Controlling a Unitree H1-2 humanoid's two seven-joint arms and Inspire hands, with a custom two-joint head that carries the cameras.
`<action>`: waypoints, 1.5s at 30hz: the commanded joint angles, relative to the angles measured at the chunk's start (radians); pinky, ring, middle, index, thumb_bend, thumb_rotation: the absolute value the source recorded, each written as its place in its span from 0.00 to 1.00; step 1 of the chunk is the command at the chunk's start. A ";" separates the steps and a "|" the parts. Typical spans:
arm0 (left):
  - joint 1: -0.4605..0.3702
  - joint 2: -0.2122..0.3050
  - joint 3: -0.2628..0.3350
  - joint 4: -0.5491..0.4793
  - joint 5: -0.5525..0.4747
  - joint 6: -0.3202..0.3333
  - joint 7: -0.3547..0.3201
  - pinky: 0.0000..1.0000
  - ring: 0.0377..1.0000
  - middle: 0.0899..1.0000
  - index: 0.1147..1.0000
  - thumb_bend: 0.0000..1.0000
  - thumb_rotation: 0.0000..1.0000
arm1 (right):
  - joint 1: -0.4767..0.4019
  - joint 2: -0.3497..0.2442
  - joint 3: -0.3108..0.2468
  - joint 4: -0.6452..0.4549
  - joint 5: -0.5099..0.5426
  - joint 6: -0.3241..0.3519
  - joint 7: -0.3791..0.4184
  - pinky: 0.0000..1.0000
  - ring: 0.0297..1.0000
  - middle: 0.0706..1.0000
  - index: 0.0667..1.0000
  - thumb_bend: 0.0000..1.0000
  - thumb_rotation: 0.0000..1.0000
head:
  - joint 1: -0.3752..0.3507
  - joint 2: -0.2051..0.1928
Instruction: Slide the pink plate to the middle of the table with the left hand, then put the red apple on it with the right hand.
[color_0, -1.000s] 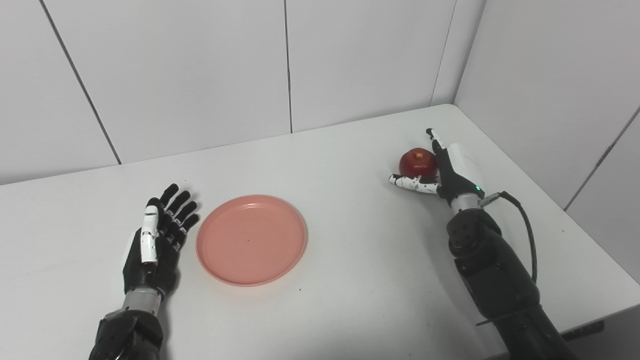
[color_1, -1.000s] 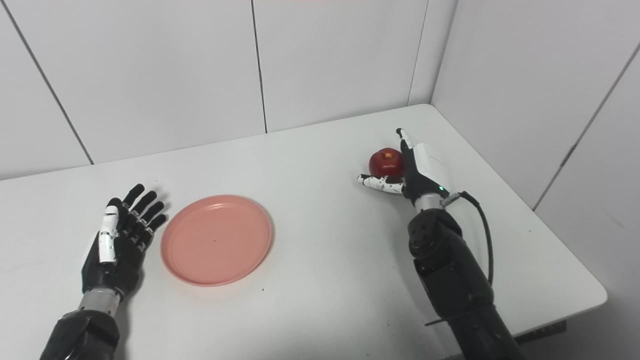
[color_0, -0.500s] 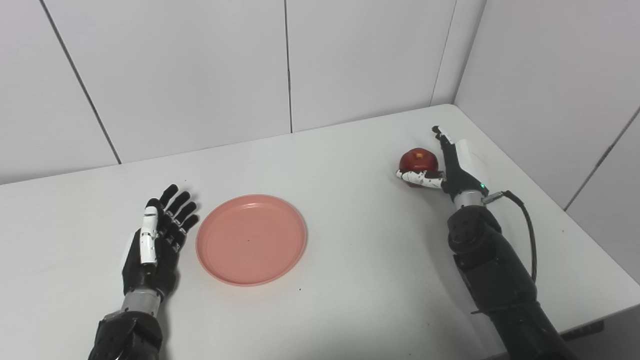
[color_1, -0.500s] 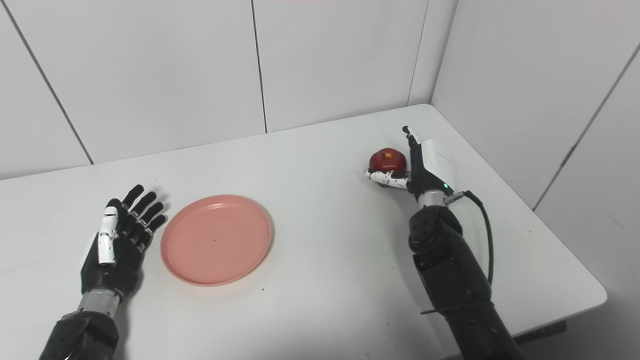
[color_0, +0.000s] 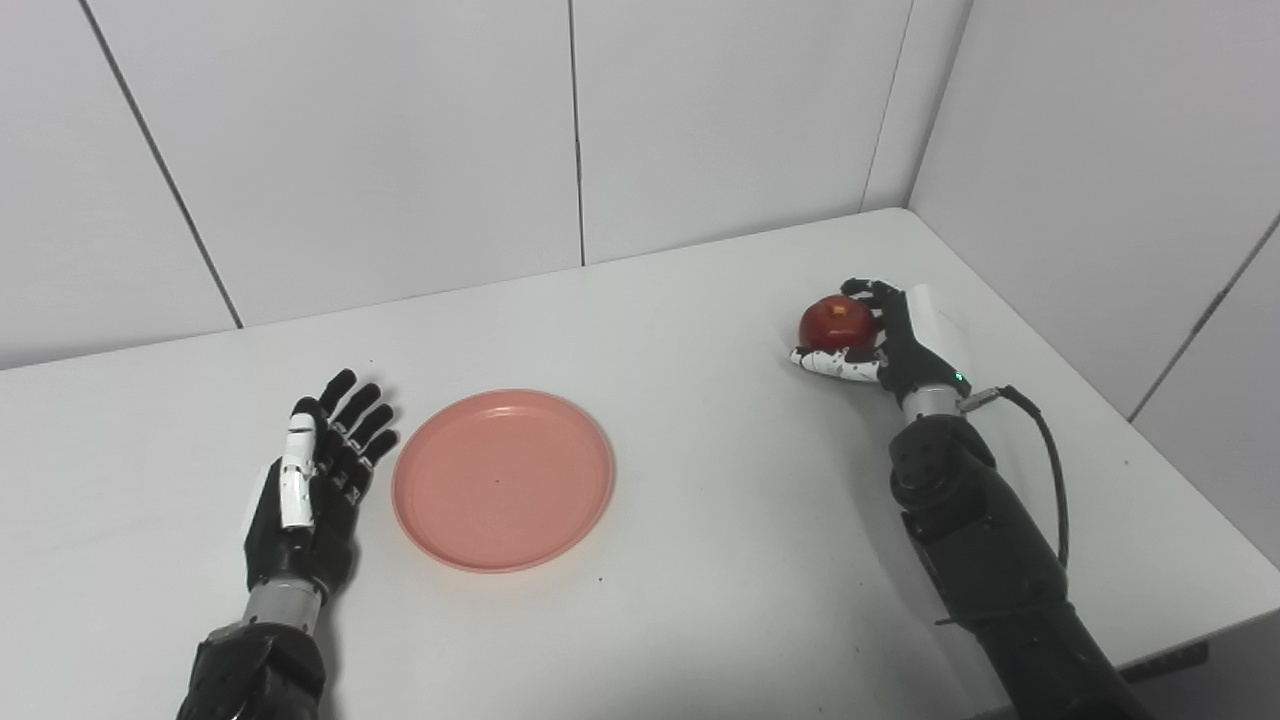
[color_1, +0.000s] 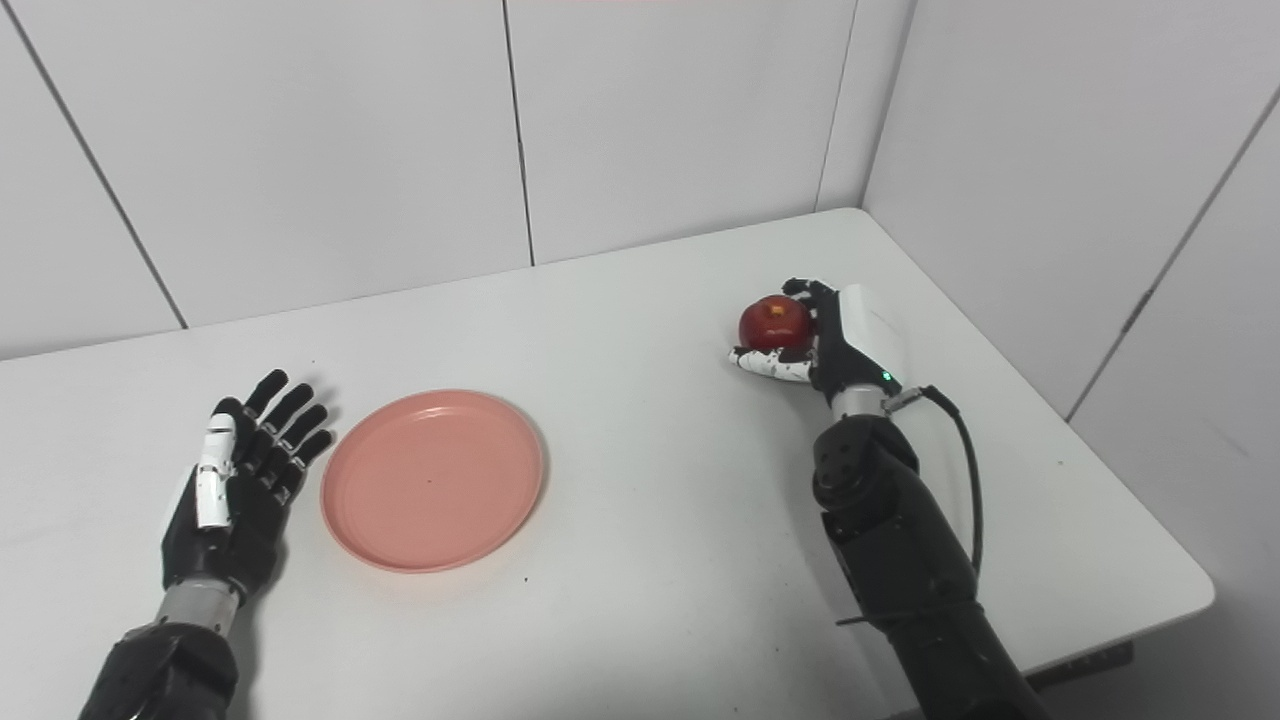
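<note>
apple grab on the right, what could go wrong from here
The right hand wraps the red apple mostly from one side, so it could slip or roll when lifted. The pink plate sits far to the left, beside the open left hand: a long carry.

White table (color_0: 700, 560) across the lower frame, far right corner at upper right. Behind it, white panelled wall (color_0: 380, 150) with dark vertical seams; another panelled wall (color_0: 1100, 170) down the frame's right side.
</note>
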 joint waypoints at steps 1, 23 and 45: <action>0.016 0.005 -0.001 0.016 -0.005 0.047 0.008 0.88 0.87 0.87 0.85 0.38 1.00 | -0.050 -0.031 0.005 -0.005 -0.003 -0.054 -0.006 0.50 0.55 0.58 0.58 0.86 0.23 | 0.002 -0.001; 0.014 0.008 -0.007 0.030 -0.003 0.032 -0.001 0.89 0.88 0.88 0.86 0.38 1.00 | -0.047 -0.035 -0.001 -0.013 0.002 -0.098 -0.064 0.37 0.44 0.48 0.45 0.52 0.13 | 0.017 -0.008; 0.016 -0.018 -0.018 0.035 0.013 0.021 0.020 0.88 0.87 0.88 0.86 0.38 1.00 | -0.076 0.021 0.027 -0.273 -0.002 -0.074 -0.013 0.38 0.44 0.46 0.45 0.51 0.13 | 0.093 -0.033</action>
